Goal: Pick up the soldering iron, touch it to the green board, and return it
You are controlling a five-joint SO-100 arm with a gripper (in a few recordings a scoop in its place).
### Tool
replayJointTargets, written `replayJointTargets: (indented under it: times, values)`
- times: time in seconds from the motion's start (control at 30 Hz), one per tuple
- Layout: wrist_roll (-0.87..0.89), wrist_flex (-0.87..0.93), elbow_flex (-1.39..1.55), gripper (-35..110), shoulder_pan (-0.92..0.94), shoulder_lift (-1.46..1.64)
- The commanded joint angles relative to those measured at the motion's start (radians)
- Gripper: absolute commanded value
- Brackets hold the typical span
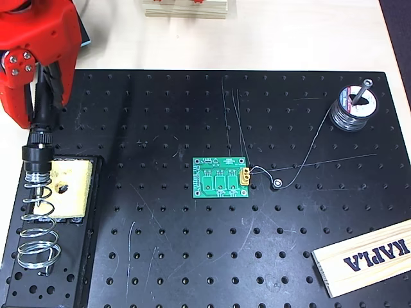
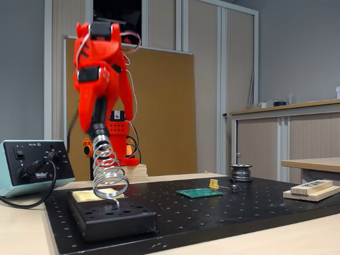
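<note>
The soldering iron (image 1: 40, 138) has its black handle slanting down into the silver wire-coil stand (image 1: 37, 224) at the left edge in the overhead view, its tip hidden inside the coils. My red gripper (image 1: 43, 102) sits around the upper handle, partly open. In the fixed view the gripper (image 2: 98, 114) surrounds the iron (image 2: 99, 127) just above the coil (image 2: 109, 170). The green board (image 1: 221, 178) lies flat near the middle of the black perforated plate, far to the right of the gripper, with a yellow connector on its right edge; it shows as a thin green slab (image 2: 200, 193) in the fixed view.
A yellow sponge (image 1: 69, 186) sits in the stand's black base. A solder spool (image 1: 351, 109) stands at the back right, its wire trailing toward the board. A wooden plank (image 1: 366, 256) lies at the front right. The soldering station (image 2: 32, 167) stands left of the plate.
</note>
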Motion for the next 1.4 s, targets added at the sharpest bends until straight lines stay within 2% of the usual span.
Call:
replayJointTargets:
  times: [0.0, 0.43, 1.13, 1.27, 1.37]
  values:
    - [-0.009, -0.032, 0.002, 15, -0.002, 0.040]
    - [-0.020, -0.028, 0.074, 19, 0.029, 0.087]
    - [-0.067, -0.017, 0.242, 18, 0.149, 0.227]
    - [-0.067, -0.011, 0.265, 17, 0.161, 0.244]
    - [-0.043, -0.015, 0.275, 8, 0.169, 0.253]
